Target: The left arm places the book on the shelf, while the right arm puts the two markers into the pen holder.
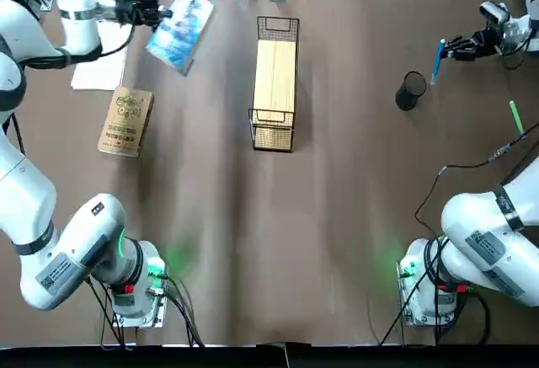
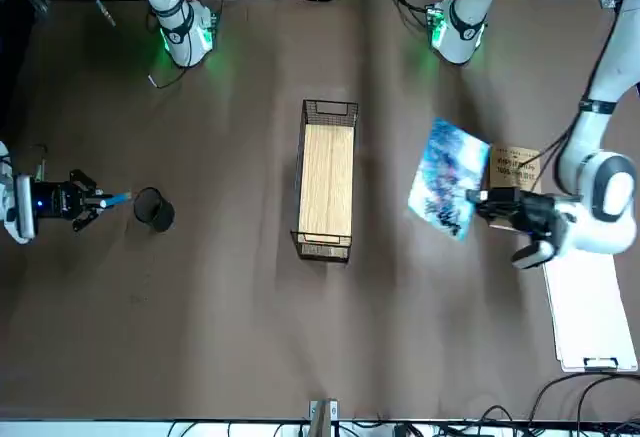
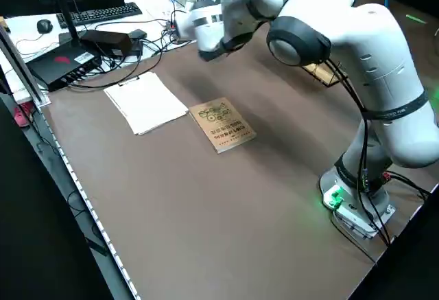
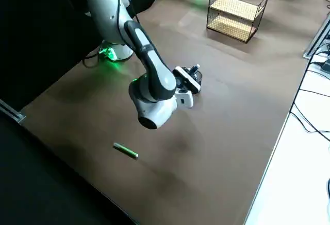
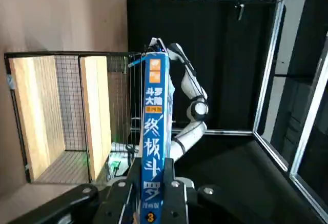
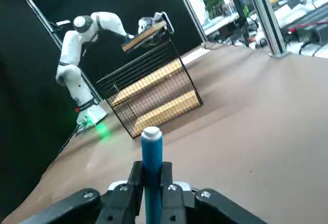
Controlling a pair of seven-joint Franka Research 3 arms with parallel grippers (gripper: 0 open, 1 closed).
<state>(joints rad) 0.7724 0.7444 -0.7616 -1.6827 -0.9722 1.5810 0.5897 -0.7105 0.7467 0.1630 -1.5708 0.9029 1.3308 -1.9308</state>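
1. Across the whole overhead frame lies the brown table (image 1: pixel 337 242), both arm bases at its bottom edge.
2. Upper centre stands the shelf (image 1: pixel 275 82), a black wire rack with a pale plank top; nothing rests on it.
3. Upper left, the book (image 1: pixel 180 31) hangs tilted above the table, clamped at one edge by the left gripper (image 1: pixel 156 13).
4. Below it a tan book (image 1: pixel 126 121) lies flat, beside a white sheet (image 1: pixel 101 69) partly covered by the arm.
5. Right of the shelf sits the pen holder (image 1: pixel 410 91); its inside is too dark to read.
6. Upper right, the right gripper (image 1: pixel 450 50) pinches the blue marker (image 1: pixel 438 59), just beside the holder.
7. Lower down the right edge, the green marker (image 1: pixel 516 117) lies alone on the table.
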